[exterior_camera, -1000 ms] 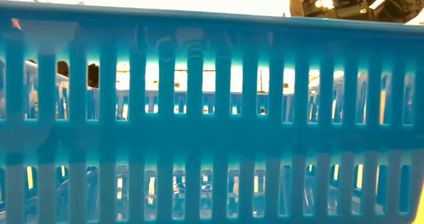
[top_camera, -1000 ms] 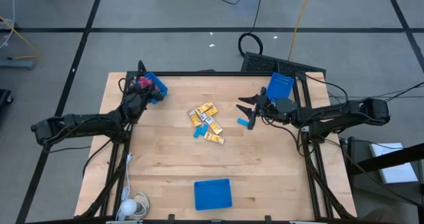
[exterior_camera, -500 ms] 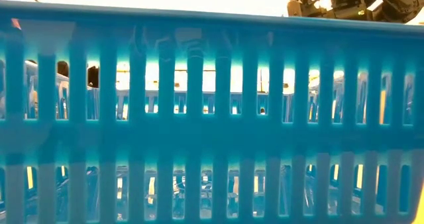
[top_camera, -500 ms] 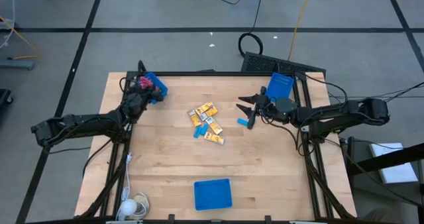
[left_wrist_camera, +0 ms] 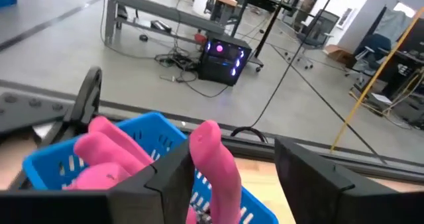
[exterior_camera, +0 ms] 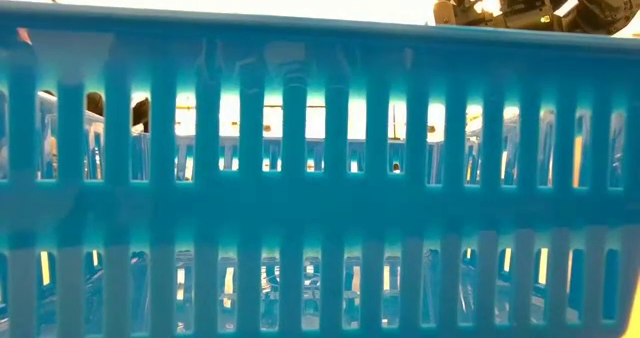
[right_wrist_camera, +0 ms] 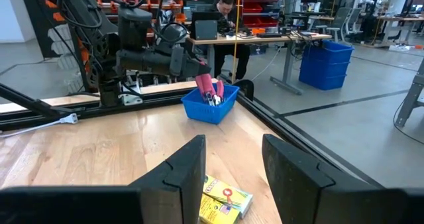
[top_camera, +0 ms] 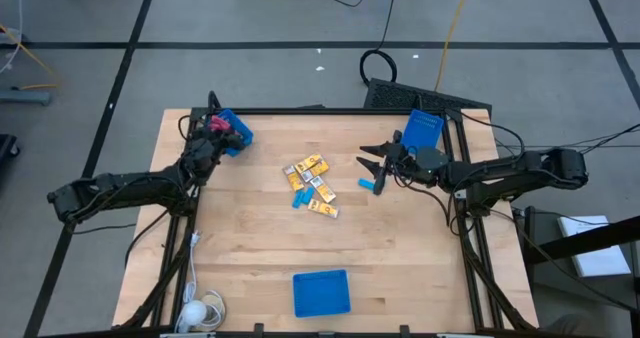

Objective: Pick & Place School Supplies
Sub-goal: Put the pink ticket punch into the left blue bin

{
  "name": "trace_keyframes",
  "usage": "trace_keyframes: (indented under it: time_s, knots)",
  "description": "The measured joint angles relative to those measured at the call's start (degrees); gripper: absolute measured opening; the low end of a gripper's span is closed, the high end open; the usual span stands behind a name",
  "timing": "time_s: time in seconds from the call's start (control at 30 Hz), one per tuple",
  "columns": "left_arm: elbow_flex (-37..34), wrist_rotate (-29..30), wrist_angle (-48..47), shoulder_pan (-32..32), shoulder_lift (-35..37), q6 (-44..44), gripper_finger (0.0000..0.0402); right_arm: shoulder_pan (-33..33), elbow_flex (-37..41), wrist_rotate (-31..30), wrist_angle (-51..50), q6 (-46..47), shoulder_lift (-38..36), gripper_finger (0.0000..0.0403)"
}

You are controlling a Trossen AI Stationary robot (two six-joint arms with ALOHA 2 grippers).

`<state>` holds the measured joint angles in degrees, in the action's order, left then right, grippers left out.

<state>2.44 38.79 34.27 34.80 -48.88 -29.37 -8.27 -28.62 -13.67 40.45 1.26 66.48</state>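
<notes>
- A blue bin (top_camera: 321, 293) is sitting at the near edge of the wooden table (top_camera: 400, 258); its slotted wall (exterior_camera: 320, 178) is filling almost the whole low view.
- The yellow-orange packs (top_camera: 312, 183) are lying in a loose cluster at mid-table, strung out diagonally from the far left toward the near right.
- Two small light-blue pieces are lying among them, their long axes roughly near-to-far.
- A third light-blue piece (top_camera: 366, 185) is lying just beside the right gripper (top_camera: 374, 164), on its near side.
- The right gripper is hovering right of the packs, pointing toward them, with its fingers (right_wrist_camera: 188, 168) spread apart and holding nothing; two packs are showing between them in the right wrist view.
- The left gripper (top_camera: 214, 138) is reaching over a second blue bin (top_camera: 232, 129) at the far left corner.
- Pink scissor handles (left_wrist_camera: 212, 161) are standing up from that bin, tips down inside; the left fingers are opening around one of them.
- A third blue bin (top_camera: 421, 130) is sitting at the far right edge.
</notes>
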Motion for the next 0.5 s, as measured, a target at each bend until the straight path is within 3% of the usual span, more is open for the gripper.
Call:
trace_keyframes:
  time_s: [0.23, 0.5]
  knots:
    - [0.0, 8.5, 0.0, 0.0, 0.0, 7.2, 0.0214, 0.0, 0.0, 0.0, -0.2, 0.0, 0.0, 0.0139]
    - [0.0, 9.2, 1.9, -0.9, 0.2, 8.8, 0.0214, 0.0, 0.0, 0.0, -0.4, 0.0, 0.0, 0.0139]
